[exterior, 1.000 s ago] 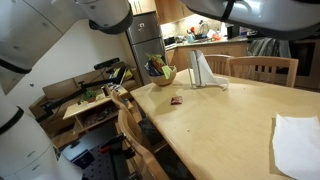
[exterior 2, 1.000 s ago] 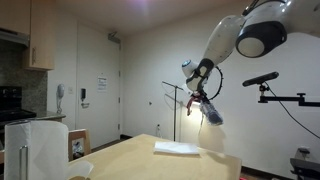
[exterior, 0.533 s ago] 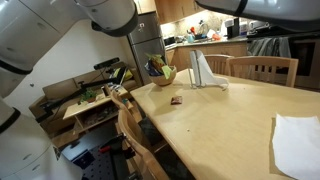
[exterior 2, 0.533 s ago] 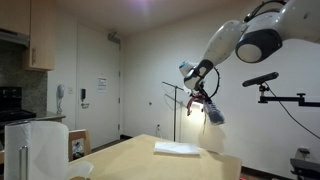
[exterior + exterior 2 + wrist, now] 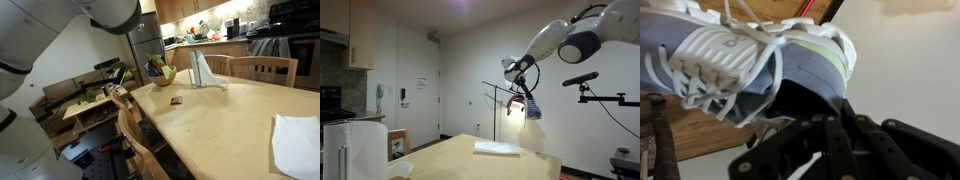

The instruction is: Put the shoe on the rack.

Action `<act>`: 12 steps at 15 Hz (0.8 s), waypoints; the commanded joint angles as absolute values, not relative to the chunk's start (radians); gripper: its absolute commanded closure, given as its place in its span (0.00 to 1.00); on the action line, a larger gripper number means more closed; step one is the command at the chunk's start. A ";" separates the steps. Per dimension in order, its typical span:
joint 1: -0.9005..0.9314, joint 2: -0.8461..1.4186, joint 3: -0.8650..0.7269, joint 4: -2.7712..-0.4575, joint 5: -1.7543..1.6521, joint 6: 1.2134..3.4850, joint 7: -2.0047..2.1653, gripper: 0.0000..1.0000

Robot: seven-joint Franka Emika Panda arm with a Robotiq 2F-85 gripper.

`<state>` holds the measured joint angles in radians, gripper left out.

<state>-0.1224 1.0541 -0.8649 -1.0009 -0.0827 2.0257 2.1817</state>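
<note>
The gripper (image 5: 523, 93) is clamped tight on the shoe (image 5: 531, 108), which hangs just below it in the air, well above the far end of the table (image 5: 470, 158). In the wrist view the fingers (image 5: 832, 135) pinch the rim of the shoe's dark opening, with the white laces and sole stretching away from the hand. 1 thin black stand (image 5: 498, 88) rises just beside the hand, and 1 white sheet (image 5: 498, 148) lies on the table far beneath it.

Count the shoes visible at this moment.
1. The shoe is gripped in the hand, raised high in the air. Others could be hidden among the cluttered shelves.
</note>
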 commanded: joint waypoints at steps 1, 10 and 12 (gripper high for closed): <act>-0.122 1.054 -0.862 -1.001 -0.083 2.025 2.182 0.90; -0.050 1.199 -0.993 -0.995 -0.226 2.107 2.483 0.97; -0.094 1.193 -0.977 -0.946 -0.171 2.021 2.529 0.71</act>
